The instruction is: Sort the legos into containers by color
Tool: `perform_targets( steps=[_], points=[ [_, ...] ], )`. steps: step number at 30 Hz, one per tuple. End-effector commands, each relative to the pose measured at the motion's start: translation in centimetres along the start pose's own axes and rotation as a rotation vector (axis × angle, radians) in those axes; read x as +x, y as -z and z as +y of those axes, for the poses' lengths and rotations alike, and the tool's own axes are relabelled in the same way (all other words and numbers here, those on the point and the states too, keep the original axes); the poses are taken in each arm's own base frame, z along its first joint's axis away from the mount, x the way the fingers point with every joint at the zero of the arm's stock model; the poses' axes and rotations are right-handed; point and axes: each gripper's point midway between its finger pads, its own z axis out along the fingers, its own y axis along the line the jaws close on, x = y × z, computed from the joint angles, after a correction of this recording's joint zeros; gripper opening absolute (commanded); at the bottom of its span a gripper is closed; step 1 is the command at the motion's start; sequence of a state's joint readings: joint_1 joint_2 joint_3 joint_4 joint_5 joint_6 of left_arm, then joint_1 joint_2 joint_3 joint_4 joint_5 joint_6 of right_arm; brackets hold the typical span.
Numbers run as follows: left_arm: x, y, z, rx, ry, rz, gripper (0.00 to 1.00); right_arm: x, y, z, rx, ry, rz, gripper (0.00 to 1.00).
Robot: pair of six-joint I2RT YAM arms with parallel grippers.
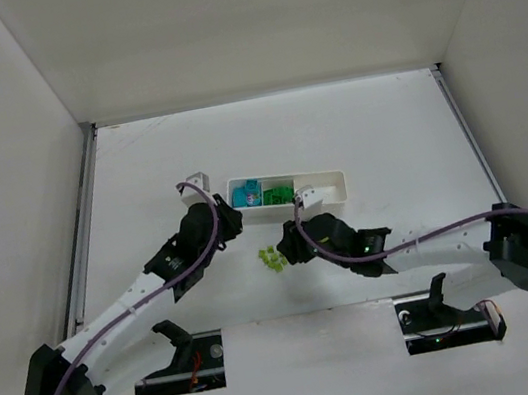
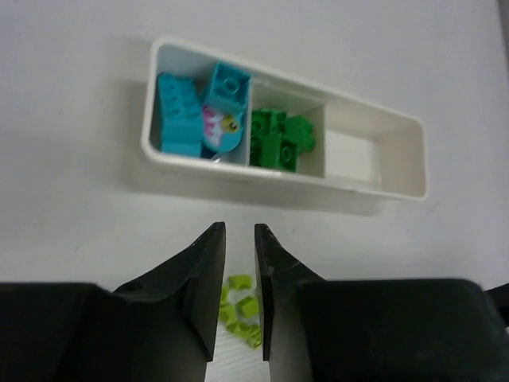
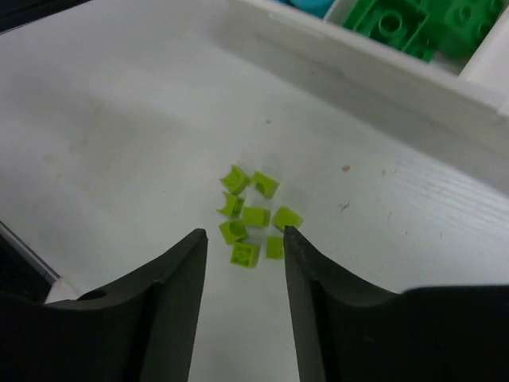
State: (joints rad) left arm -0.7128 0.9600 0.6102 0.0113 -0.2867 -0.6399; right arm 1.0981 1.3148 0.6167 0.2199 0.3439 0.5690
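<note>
The left claw [image 2: 238, 232] has its two black fingers drawn almost together, only a thin slit between them, and grips nothing. It hangs above the desk [image 1: 384, 127] just short of the long white tray [image 2: 318, 185], its tips pointing at the divider between the left and middle compartments. The left arm [image 1: 139, 299] runs from its base at the near left corner diagonally up and to the right, wrist bent toward the tray's left end.

The right claw [image 3: 245, 232] stands partly open with nothing between its fingers. It sits low over the desk, and the pale green legos [image 3: 254, 215] lie in a loose cluster just beyond its tips. The right arm [image 1: 434, 242] stretches leftward from its base, nearly flat over the desk.

In the tray, cyan bricks [image 2: 187, 119] fill the left compartment and dark green bricks [image 2: 278, 139] the middle one.
</note>
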Motion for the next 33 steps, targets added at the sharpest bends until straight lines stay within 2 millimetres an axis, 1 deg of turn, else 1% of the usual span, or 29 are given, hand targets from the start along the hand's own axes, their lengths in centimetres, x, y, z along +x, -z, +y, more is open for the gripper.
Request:
perform_targets(
  steps=[1,4,7,13,15,18,21,25,29,32,33],
  points=[
    [4.3,1.0,3.7,-0.111,-0.003,0.114,0.19,0.5,-1.4,0.1,0.054,0.006,0.03,0.52],
    [6.5,1.0,3.9,-0.105,0.02,0.16,0.2,1.2,-2.4,-0.4,0.091,0.027,0.052,0.56],
    [7.9,0.8,3.5,-0.084,0.018,0.18,0.21,1.9,-3.2,-0.7,0.114,0.044,0.072,0.56],
    [9.4,0.4,1.5,-0.011,-0.001,0.205,0.27,3.0,-4.2,-0.9,0.135,0.043,0.098,0.49],
    [9.9,0.3,1.3,-0.003,-0.009,0.218,0.28,3.1,-4.7,-0.9,0.139,0.046,0.104,0.47],
    [10.5,0.2,1.1,0.0,-0.028,0.228,0.29,3.7,-5.1,-1.1,0.154,0.055,0.12,0.47],
    [11.0,0.0,1.5,-0.013,-0.04,0.237,0.29,3.6,-5.2,-1.3,0.168,0.053,0.113,0.46],
    [11.9,-0.3,2.5,-0.049,-0.062,0.255,0.29,3.4,-5.0,-2.3,0.211,0.063,0.101,0.44],
    [12.7,-0.5,2.8,-0.061,-0.083,0.265,0.3,4.3,-5.1,-2.9,0.235,0.075,0.127,0.42],
    [12.9,-0.7,2.8,-0.061,-0.086,0.265,0.3,4.8,-5.3,-2.8,0.231,0.073,0.143,0.41],
    [12.9,-0.8,2.8,-0.06,-0.085,0.265,0.3,4.9,-5.3,-2.8,0.232,0.073,0.144,0.39]
  ],
)
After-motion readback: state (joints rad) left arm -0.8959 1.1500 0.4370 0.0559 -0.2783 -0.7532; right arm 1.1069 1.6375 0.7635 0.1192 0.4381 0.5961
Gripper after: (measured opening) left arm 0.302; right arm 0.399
